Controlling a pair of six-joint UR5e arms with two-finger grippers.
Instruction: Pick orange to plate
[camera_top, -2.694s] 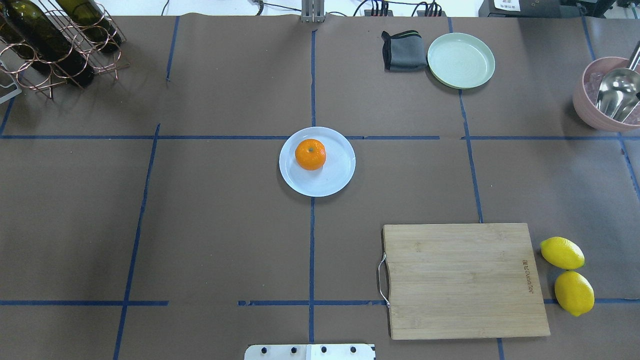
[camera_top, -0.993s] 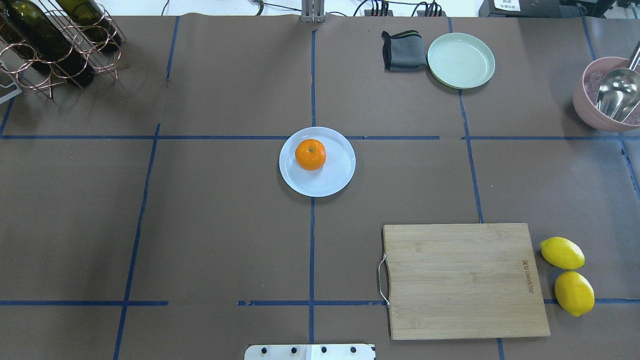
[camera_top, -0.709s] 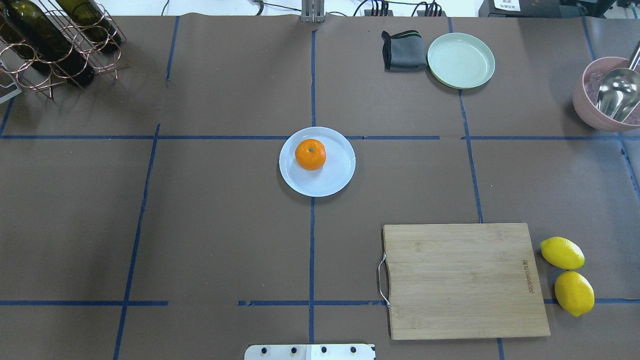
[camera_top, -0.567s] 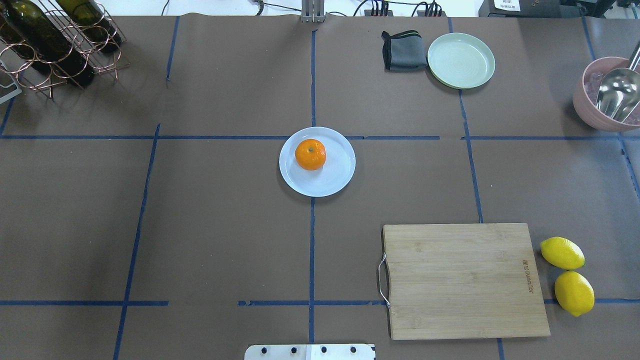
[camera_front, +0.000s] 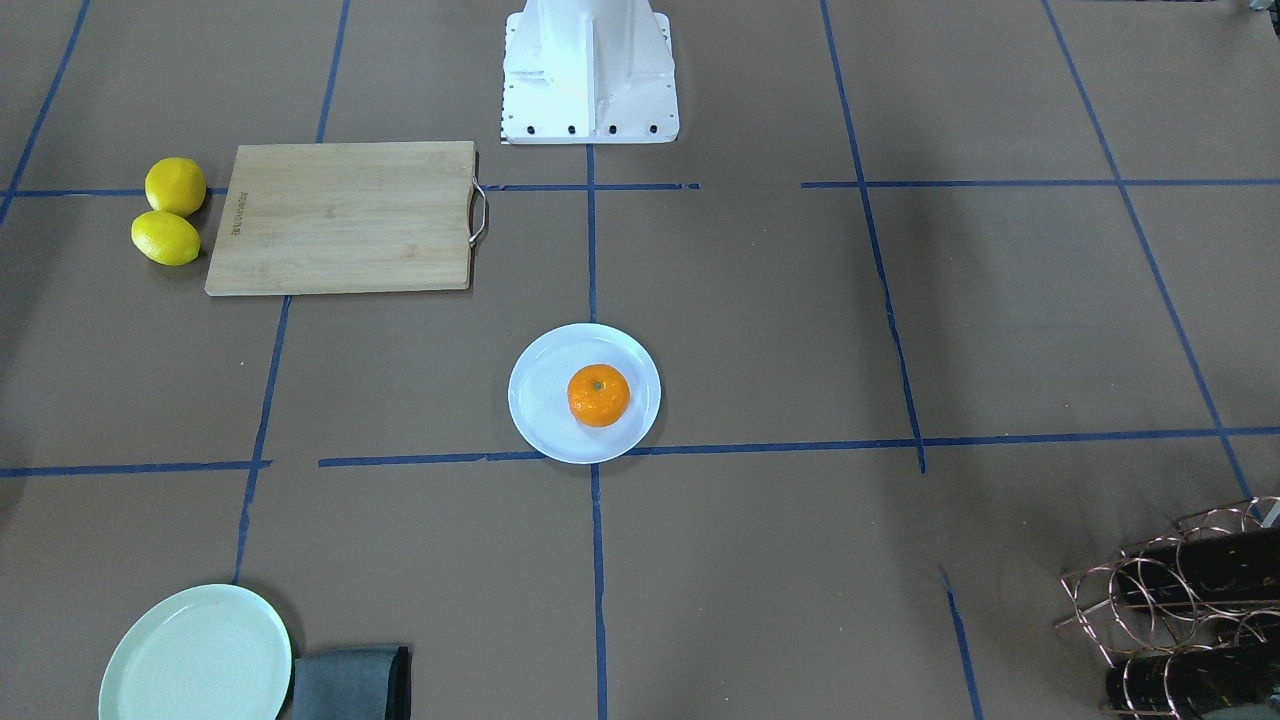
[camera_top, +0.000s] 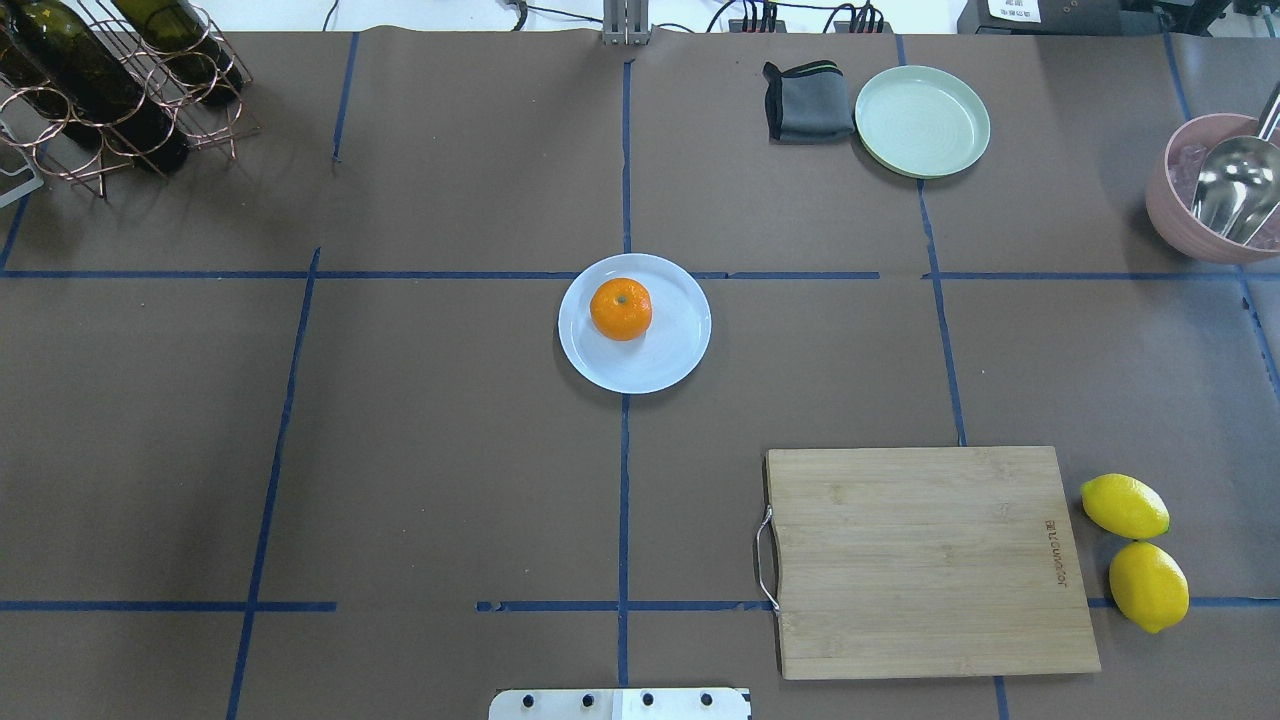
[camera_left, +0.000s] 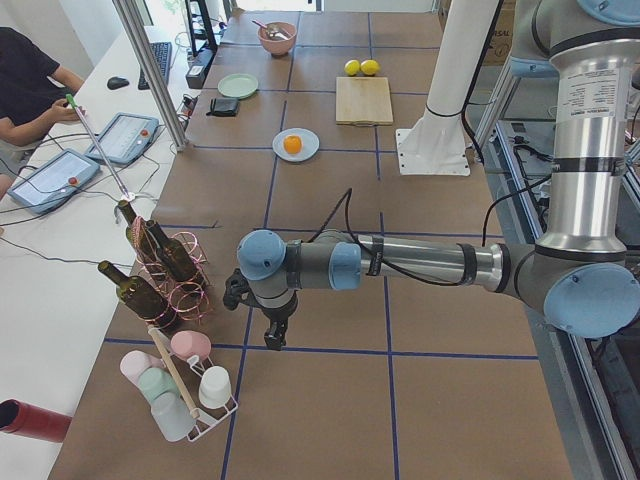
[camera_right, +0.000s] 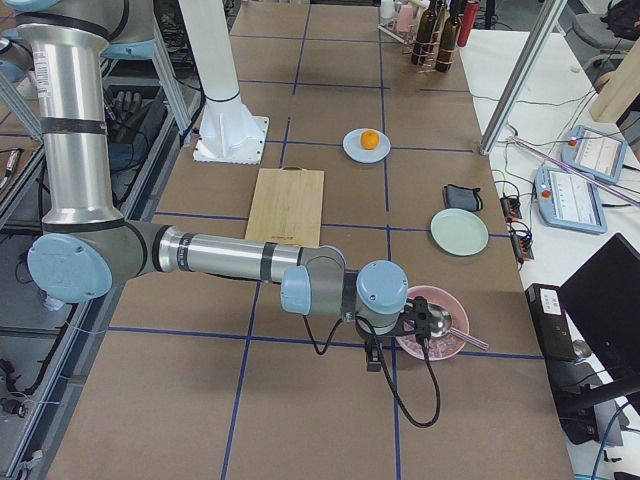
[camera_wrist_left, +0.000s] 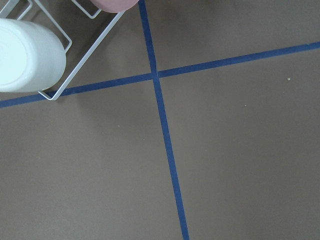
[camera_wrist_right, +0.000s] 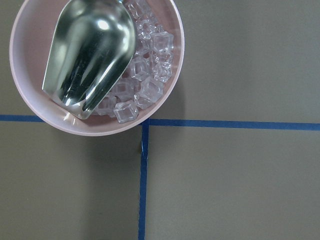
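The orange (camera_top: 620, 308) sits on the pale bluish-white plate (camera_top: 672, 352) at the table's middle, slightly toward the plate's left and far side; it also shows in the front-facing view as orange (camera_front: 598, 395) on plate (camera_front: 535, 400). No gripper is near either. My left gripper (camera_left: 274, 336) hangs high over bare table far off at the left end, beside a cup rack. My right gripper (camera_right: 372, 356) hangs at the right end next to a pink bowl. Both are open; the wrist views show no fingers.
A wooden cutting board (camera_top: 930, 560) lies near right with two lemons (camera_top: 1135, 550) beside it. A mint-green plate (camera_top: 921, 120) and grey cloth (camera_top: 806, 100) are at the back. A pink bowl (camera_wrist_right: 30, 107) holds ice and a scoop. A wine rack (camera_top: 110, 90) stands back left.
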